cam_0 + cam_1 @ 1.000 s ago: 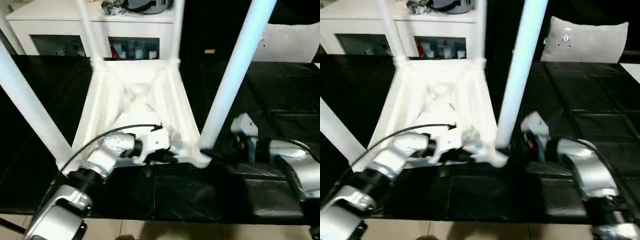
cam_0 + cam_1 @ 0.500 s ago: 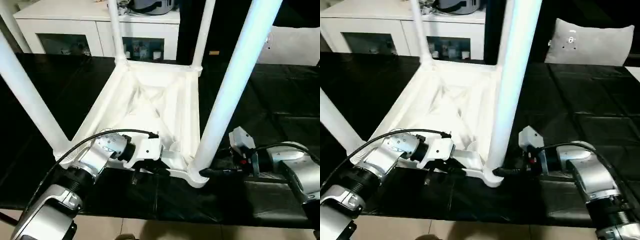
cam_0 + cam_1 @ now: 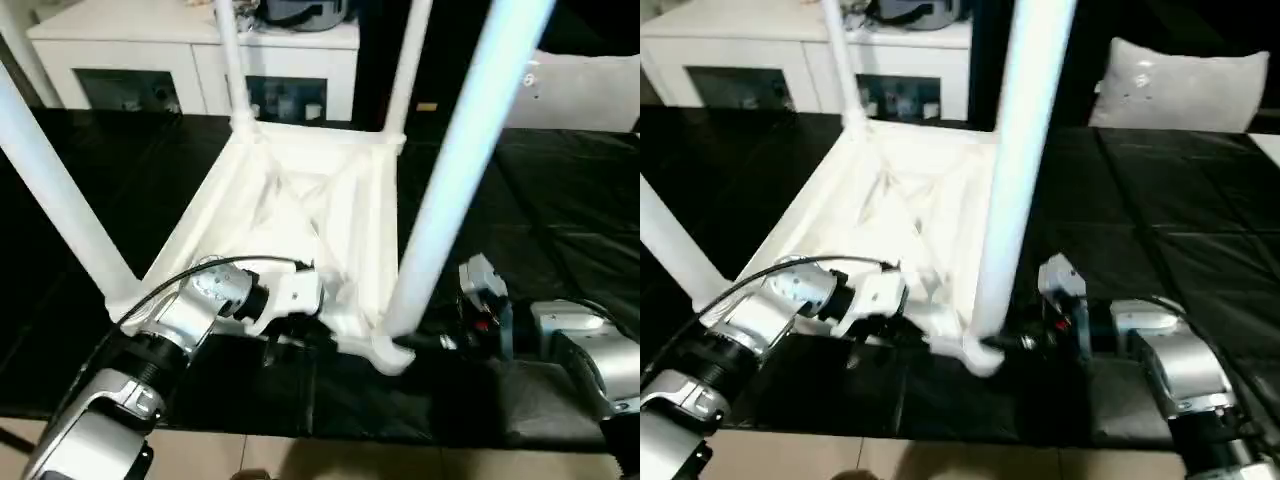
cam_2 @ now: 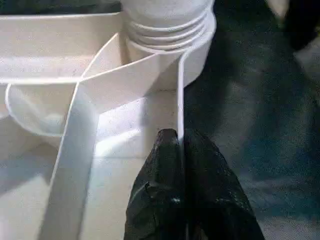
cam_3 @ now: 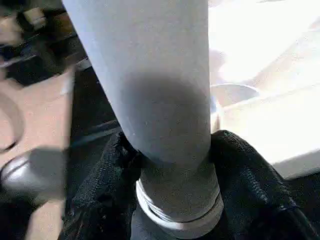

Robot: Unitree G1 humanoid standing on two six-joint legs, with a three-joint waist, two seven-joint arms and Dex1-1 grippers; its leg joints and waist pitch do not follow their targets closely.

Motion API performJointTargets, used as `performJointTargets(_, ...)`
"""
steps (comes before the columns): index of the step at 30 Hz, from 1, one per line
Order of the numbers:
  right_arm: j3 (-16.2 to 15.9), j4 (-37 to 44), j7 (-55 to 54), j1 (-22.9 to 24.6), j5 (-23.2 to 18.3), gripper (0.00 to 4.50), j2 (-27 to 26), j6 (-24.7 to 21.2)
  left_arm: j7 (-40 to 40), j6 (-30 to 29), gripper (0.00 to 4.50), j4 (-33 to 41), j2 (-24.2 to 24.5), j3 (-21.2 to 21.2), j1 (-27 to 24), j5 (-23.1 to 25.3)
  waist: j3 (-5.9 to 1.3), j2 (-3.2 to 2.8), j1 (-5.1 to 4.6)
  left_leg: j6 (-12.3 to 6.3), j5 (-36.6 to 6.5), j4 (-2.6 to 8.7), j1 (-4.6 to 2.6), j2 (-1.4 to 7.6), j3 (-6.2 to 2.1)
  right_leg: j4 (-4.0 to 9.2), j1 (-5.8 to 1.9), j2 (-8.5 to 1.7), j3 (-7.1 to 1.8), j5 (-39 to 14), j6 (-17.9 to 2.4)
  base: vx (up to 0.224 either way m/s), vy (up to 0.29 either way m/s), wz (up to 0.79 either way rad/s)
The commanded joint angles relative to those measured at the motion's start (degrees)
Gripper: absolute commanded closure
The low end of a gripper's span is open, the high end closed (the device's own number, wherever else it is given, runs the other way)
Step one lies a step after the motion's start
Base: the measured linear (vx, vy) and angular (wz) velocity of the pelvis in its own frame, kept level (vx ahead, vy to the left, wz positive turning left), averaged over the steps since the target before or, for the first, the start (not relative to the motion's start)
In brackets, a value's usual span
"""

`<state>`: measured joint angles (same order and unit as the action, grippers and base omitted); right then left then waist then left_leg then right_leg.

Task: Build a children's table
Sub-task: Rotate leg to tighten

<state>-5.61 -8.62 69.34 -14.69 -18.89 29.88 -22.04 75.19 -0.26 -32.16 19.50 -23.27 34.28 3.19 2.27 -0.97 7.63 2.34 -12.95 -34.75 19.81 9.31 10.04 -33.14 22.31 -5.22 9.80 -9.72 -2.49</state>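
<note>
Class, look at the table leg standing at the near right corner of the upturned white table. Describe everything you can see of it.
The near right leg is a long, smooth, white plastic tube, leaning slightly and running out of the top of the head views. Its ringed foot sits in the round corner socket of the upturned table top, which lies on the black-covered worktable. The right gripper clasps it just above the socket, one black finger on each side.

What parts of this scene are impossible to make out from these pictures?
- Tops of the long white tapered tube legs: cut off by the head views' upper edge.
- Whether the near-right leg is fully seated in its round corner socket: the right gripper, closed around its base, covers the joint.
- Items behind the white cabinet's glass doors: too small and blurred.
- The white ribbed rectangular table top's smooth face: turned down onto the black-covered worktable.
</note>
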Motion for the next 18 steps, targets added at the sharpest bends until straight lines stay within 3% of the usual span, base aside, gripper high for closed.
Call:
performJointTargets(1, 0.6, 0.8, -10.0, -1.9, 0.7, 2.56, -5.2, -2.1, -4.8, -4.7, 4.50, 2.6, -4.6, -0.6, -0.1, -0.5, -3.06, 0.96, -0.43, -2.31, -7.2, 4.12, -0.05, 4.38, -1.66, 5.75, -3.31, -5.85, -4.15, -25.9, -2.1, 0.000, 0.000, 0.00)
performJointTargets(2, 0.7, 0.4, -11.3, -2.2, 1.2, 2.56, -5.7, -2.4, -5.4, -5.1, 4.50, 2.7, -5.0, -0.5, -0.1, -0.5, -2.91, 0.80, -0.78, -1.96, -7.9, 4.16, -0.17, 4.33, -1.70, 6.09, -3.14, -5.76, -4.02, -27.1, -1.5, 0.000, 0.000, 0.00)
performJointTargets(3, 1.1, -1.4, -17.4, -3.3, 3.3, 2.56, -8.4, -2.9, -8.0, -7.5, 4.50, 2.9, -6.9, -0.1, 0.1, -0.4, -2.67, 0.95, -1.64, -1.36, -9.4, 4.13, -0.15, 4.02, -1.85, 6.74, -3.27, -5.64, -3.49, -30.1, -0.1, 0.000, 0.000, 0.00)
performJointTargets(4, 1.8, -3.2, -23.4, -4.5, 4.8, 2.56, -11.1, -4.4, -10.9, -10.0, 4.50, 2.7, -8.9, 0.4, 0.4, -0.2, -2.43, 1.02, -3.33, 0.04, -12.3, 3.94, -0.27, 3.81, -2.17, 7.53, -3.36, -5.51, -2.54, -33.9, 1.9, 0.000, 0.000, 0.00)
performJointTargets(5, 1.9, -3.3, -25.0, -4.7, 5.1, 2.56, -11.9, -5.1, -12.2, -10.6, 4.50, 2.5, -9.6, 0.6, 0.6, -0.1, -2.55, 0.92, -3.72, 0.19, -12.6, 3.81, -0.30, 3.65, -2.28, 7.70, -3.52, -5.58, -2.19, -34.4, 2.5, 0.000, 0.000, 0.00)
performJointTargets(7, 2.3, -3.4, -27.6, -5.0, 5.8, 2.57, -13.1, -5.6, -13.9, -11.8, 4.50, 2.4, -10.6, 0.9, 0.9, 0.2, -2.74, 0.67, -4.78, -0.48, -12.9, 3.83, -0.29, 3.81, -2.36, 8.03, -3.72, -5.65, -2.09, -33.0, 3.0, 0.000, 0.000, 0.00)
performJointTargets(9, 4.6, -4.3, -35.2, -6.1, 6.0, 2.57, -16.9, -9.2, -18.5, -14.8, 4.50, 2.2, -13.1, 2.1, 1.6, 0.7, -2.72, 0.58, -5.50, -0.98, -13.4, 4.11, -0.49, 4.19, -2.42, 8.03, -3.53, -5.60, -2.25, -30.7, 2.0, 0.000, 0.000, 0.00)
performJointTargets(13, 5.9, -5.7, -40.7, -6.7, 7.2, 2.57, -20.2, -9.0, -25.1, -18.7, 4.50, 2.3, -16.8, 3.6, 2.1, 1.7, -2.96, 0.60, -5.52, -1.88, -11.0, 4.17, -0.41, 4.05, -2.19, 7.32, -3.48, -5.79, -2.99, -27.2, -0.4, 0.000, 0.000, 0.00)
performJointTargets(16, 6.4, -5.4, -40.2, -6.3, 6.8, 1.89, -20.3, -7.8, -25.5, -18.7, 4.50, 2.9, -16.9, 3.0, 1.6, 2.5, -3.09, 0.48, -5.32, -2.66, -9.5, 4.41, -0.10, 4.47, -2.33, 6.55, -3.75, -5.82, -3.50, -23.2, -2.0, 0.000, 0.000, 0.00)
performJointTargets(18, 6.2, -4.8, -39.0, -5.8, 6.9, 1.86, -19.3, -7.1, -25.1, -18.0, 4.50, 3.0, -16.4, 2.7, 1.4, 2.8, -3.17, 0.47, -5.16, -2.90, -8.6, 4.42, -0.14, 4.63, -2.34, 6.25, -3.73, -5.96, -3.74, -21.8, -2.7, 0.000, 0.000, 0.00)
